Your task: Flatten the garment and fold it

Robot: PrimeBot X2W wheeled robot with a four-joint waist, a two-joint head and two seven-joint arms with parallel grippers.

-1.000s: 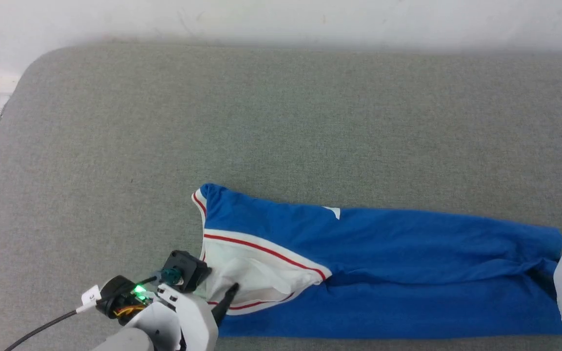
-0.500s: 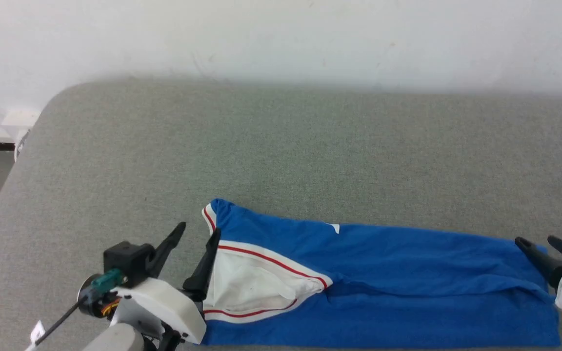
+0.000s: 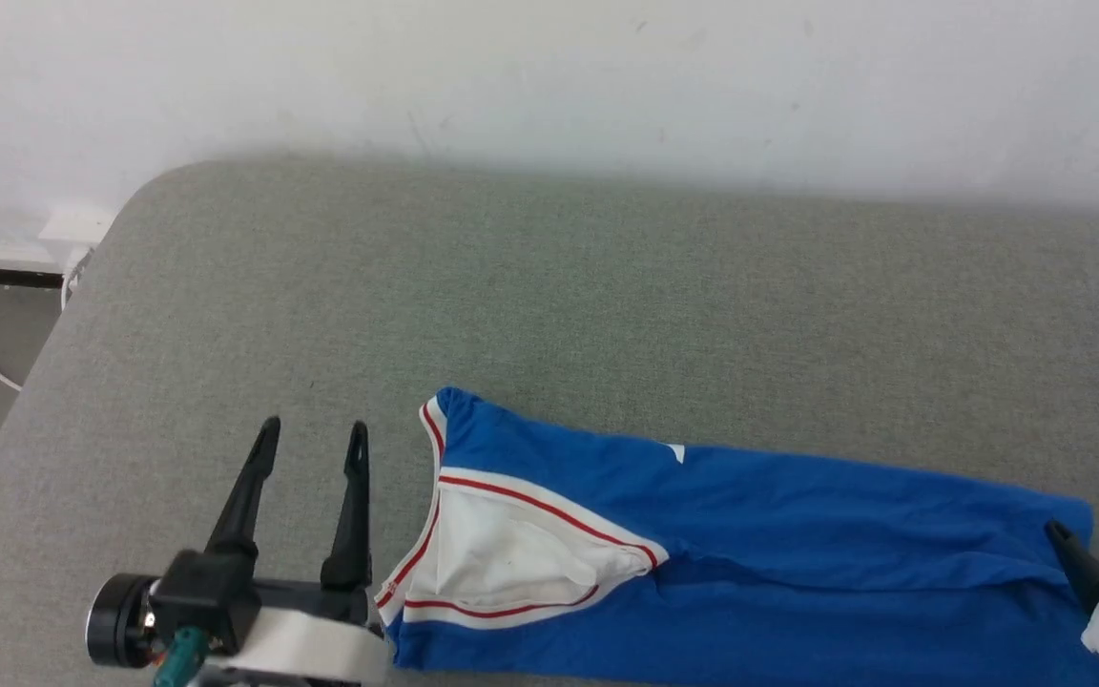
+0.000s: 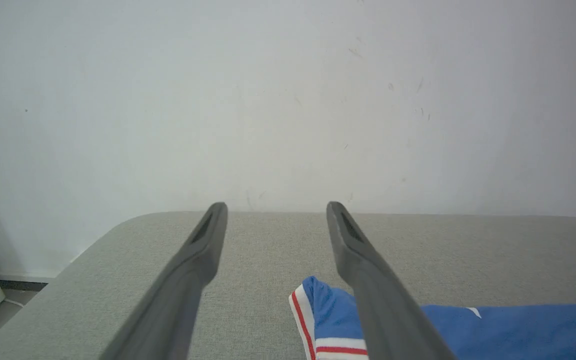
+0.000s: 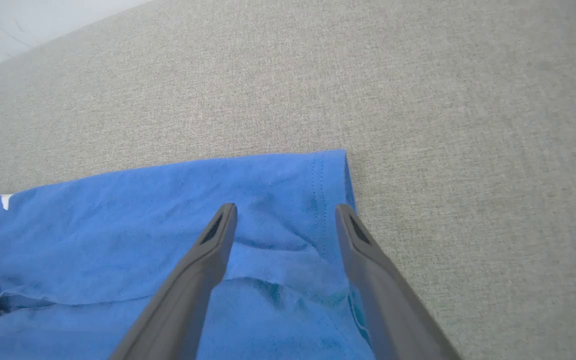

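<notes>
Left hand (image 3: 313,426) at lower left, fingers spread, empty, just beside the striped end, garment (image 3: 798,534) lying as a long blue strip along the near edge of grey counter (image 3: 607,286), white sleeve (image 3: 502,558) on top at left, right hand (image 3: 1087,534) over its right end, fingers spread, empty

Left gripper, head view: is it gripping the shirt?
No, the left gripper has its fingers spread and empty over the grey surface, beside the white-sleeved end of the shirt.
</notes>
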